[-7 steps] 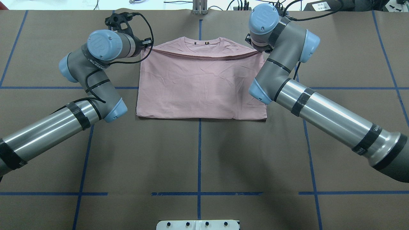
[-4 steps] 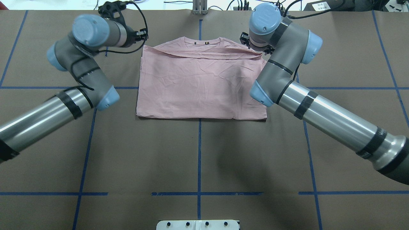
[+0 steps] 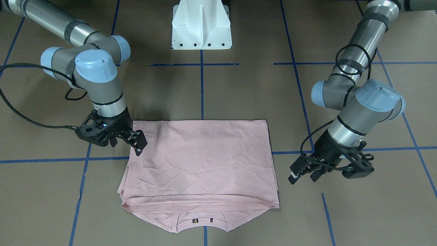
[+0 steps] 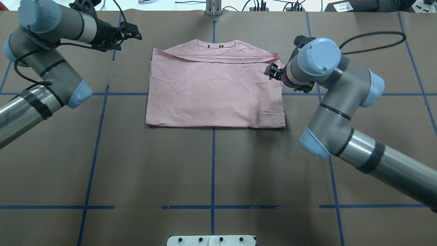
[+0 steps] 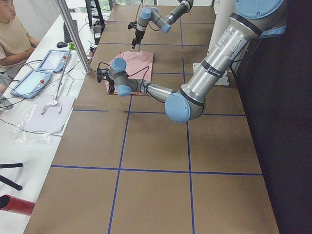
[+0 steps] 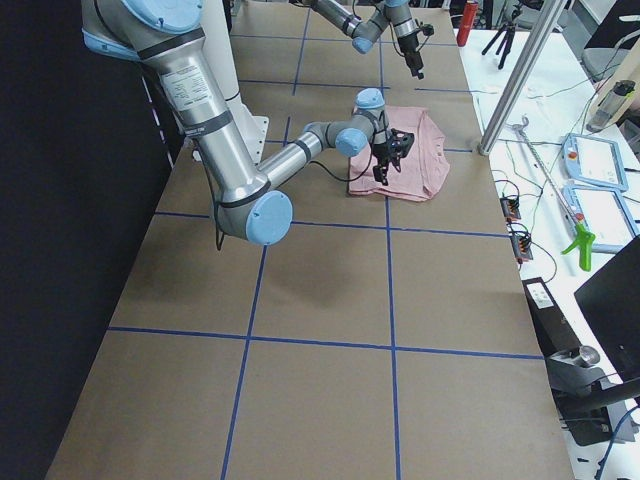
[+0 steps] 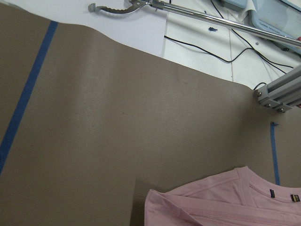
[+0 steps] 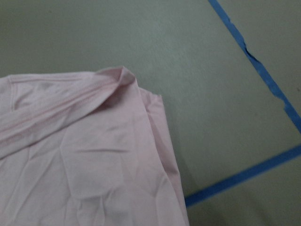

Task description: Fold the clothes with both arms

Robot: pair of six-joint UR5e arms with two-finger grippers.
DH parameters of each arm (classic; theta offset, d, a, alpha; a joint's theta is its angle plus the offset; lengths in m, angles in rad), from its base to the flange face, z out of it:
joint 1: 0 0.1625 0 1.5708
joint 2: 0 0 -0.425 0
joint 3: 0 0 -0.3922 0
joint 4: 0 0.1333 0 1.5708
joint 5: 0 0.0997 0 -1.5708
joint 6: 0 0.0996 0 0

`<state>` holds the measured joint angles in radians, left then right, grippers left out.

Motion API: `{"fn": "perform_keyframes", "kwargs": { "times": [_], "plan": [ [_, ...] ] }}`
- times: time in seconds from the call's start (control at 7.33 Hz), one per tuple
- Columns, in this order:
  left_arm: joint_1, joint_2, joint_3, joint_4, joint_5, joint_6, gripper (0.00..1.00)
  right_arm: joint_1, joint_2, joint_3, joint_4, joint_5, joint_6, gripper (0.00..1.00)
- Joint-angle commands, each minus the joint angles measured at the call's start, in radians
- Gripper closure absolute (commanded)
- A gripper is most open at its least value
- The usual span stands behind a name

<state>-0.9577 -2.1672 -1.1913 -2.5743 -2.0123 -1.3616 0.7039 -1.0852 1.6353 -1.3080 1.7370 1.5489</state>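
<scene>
The pale pink T-shirt (image 4: 215, 92) lies folded in half on the brown table, its collar (image 4: 215, 44) at the far edge and the folded layer's hem just short of it. It also shows from the front (image 3: 201, 160). My left gripper (image 4: 134, 33) hangs open and empty over bare table, well left of the shirt's far left corner; in the front-facing view the left gripper (image 3: 302, 175) is clear of the cloth. My right gripper (image 4: 273, 71) is open and holds nothing, just above the shirt's right edge (image 3: 131, 141). The right wrist view shows the shirt's corner (image 8: 117, 80) lying loose.
The white pedestal base (image 3: 201, 27) stands at the near middle. Blue tape lines (image 4: 212, 164) grid the table. Beyond the far edge are an aluminium post (image 5: 73, 34), tablets (image 5: 29, 83), cables, and a seated person (image 5: 12, 39).
Both grippers have let go of the shirt's folded edge, which now lies flat. The left arm swung out to the left. The right arm drew back along the shirt's right edge.
</scene>
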Motion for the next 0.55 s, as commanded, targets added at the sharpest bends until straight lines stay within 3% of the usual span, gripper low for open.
{"fn": "perform_keyframes", "kwargs": {
  "times": [0.0,0.14,0.41],
  "plan": [
    [0.0,0.041,-0.03,-0.043,-0.003,0.007,0.0,-0.075,-0.088,0.112,0.001,-0.001,0.177,0.01],
    [0.005,0.043,-0.024,-0.041,0.001,0.007,0.0,-0.104,-0.093,0.107,0.001,-0.007,0.232,0.12],
    [0.005,0.055,-0.031,-0.029,0.001,0.009,0.0,-0.107,-0.101,0.1,-0.008,-0.002,0.246,0.17]
  ]
}}
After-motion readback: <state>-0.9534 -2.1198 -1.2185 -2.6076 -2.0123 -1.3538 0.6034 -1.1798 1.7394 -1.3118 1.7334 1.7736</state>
